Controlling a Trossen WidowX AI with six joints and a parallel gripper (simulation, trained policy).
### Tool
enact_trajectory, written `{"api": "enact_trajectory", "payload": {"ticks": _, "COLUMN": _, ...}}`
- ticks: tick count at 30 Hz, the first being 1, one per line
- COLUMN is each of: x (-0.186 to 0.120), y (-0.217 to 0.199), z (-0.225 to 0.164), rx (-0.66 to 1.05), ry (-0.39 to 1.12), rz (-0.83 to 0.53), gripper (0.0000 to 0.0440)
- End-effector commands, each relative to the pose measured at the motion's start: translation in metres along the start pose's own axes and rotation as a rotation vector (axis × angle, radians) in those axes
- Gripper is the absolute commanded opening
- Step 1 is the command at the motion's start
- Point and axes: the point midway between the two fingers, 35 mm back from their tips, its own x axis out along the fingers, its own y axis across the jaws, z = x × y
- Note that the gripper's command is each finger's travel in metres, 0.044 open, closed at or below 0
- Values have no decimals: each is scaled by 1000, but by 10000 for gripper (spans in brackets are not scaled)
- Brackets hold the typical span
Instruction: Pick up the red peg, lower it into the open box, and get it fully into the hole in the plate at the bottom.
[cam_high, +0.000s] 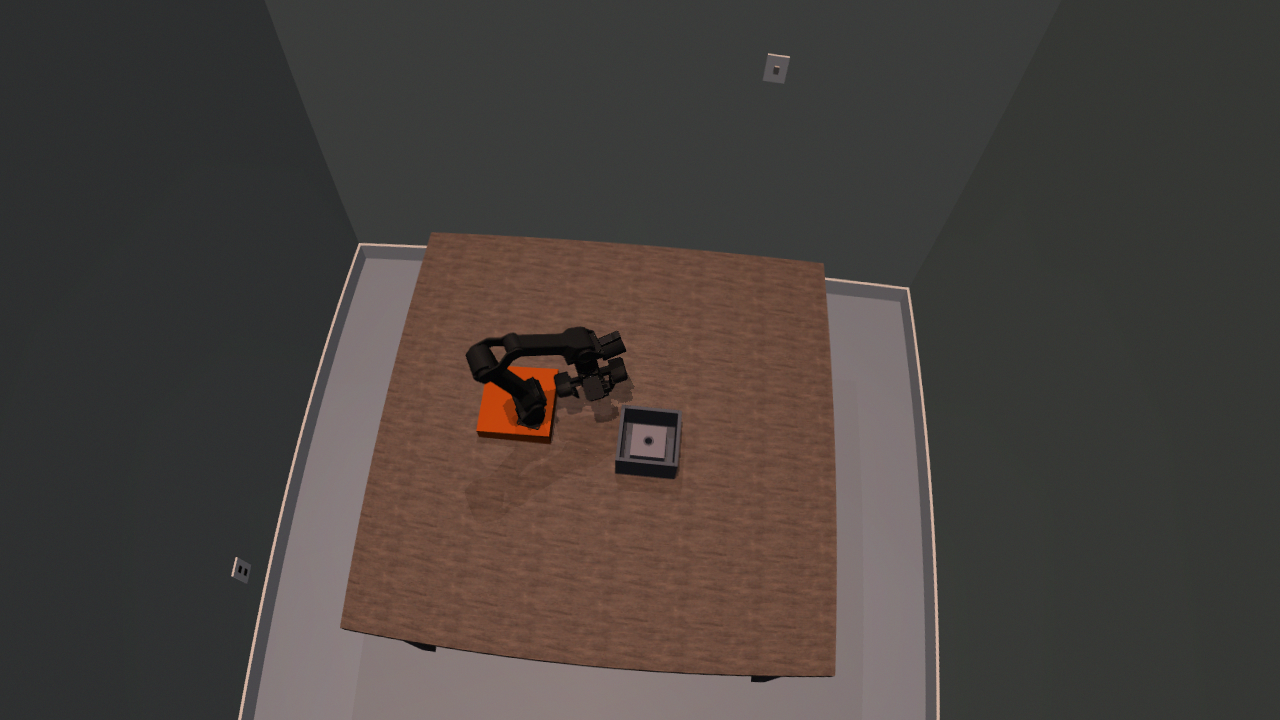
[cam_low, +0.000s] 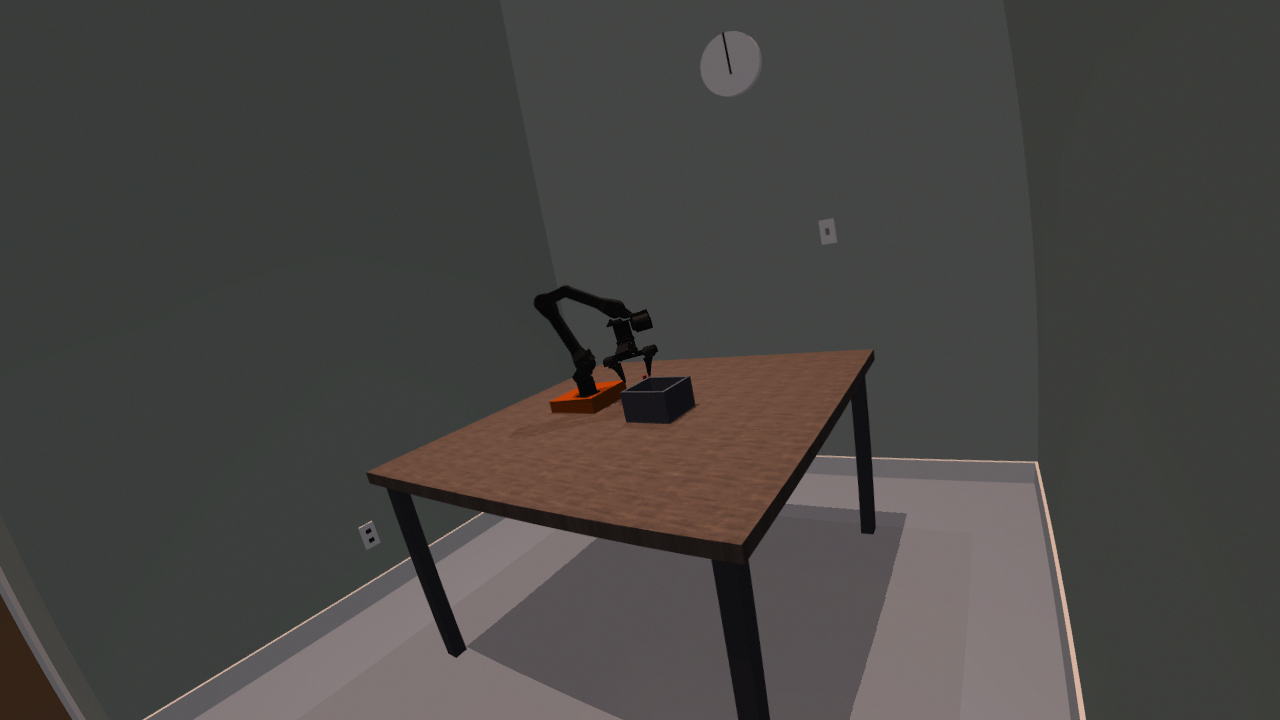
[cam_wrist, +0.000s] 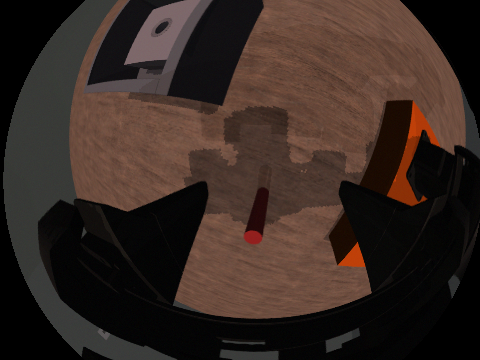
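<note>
The red peg (cam_low: 644, 377) (cam_wrist: 257, 212) stands upright on the table; the arm hides it in the top view. My gripper (cam_high: 597, 392) (cam_low: 636, 377) (cam_wrist: 277, 188) is wide open and empty, pointing down above the peg. In the wrist view the peg shows in the gap between the two fingers, touching neither. The open dark box (cam_high: 646, 469) (cam_low: 646, 408) (cam_wrist: 215, 55) stands beside them, at the upper left in the wrist view. Inside it lies the pale plate (cam_high: 637, 450) (cam_wrist: 147, 47) with an empty round hole (cam_high: 648, 440) (cam_wrist: 161, 27).
The arm's orange base block (cam_high: 492, 416) (cam_low: 572, 407) (cam_wrist: 390, 135) sits on the wooden table (cam_high: 716, 555) (cam_low: 572, 465) (cam_wrist: 320, 65), close to one finger in the wrist view. The box walls rise around the plate. The arm's shadow falls around the peg.
</note>
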Motion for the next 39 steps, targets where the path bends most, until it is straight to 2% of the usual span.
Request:
{"api": "enact_trajectory", "payload": {"ticks": 1, "x": 12, "y": 1, "z": -6, "rx": -4, "ry": 13, "rz": 7, "gripper": 440}}
{"api": "enact_trajectory", "payload": {"ticks": 10, "x": 46, "y": 8, "z": -22, "rx": -8, "ry": 48, "rz": 60, "gripper": 438}}
{"api": "enact_trajectory", "payload": {"ticks": 12, "x": 50, "y": 8, "z": -24, "rx": -2, "ry": 56, "rz": 62, "gripper": 418}}
{"api": "enact_trajectory", "payload": {"ticks": 15, "x": 54, "y": 7, "z": -27, "rx": 5, "ry": 70, "rz": 54, "gripper": 355}}
{"api": "enact_trajectory", "payload": {"ticks": 29, "x": 56, "y": 9, "z": -32, "rx": -14, "ry": 152, "rz": 1, "gripper": 9}}
{"api": "enact_trajectory", "payload": {"ticks": 39, "x": 29, "y": 31, "z": -17, "rx": -90, "ry": 72, "rz": 69, "gripper": 4}}
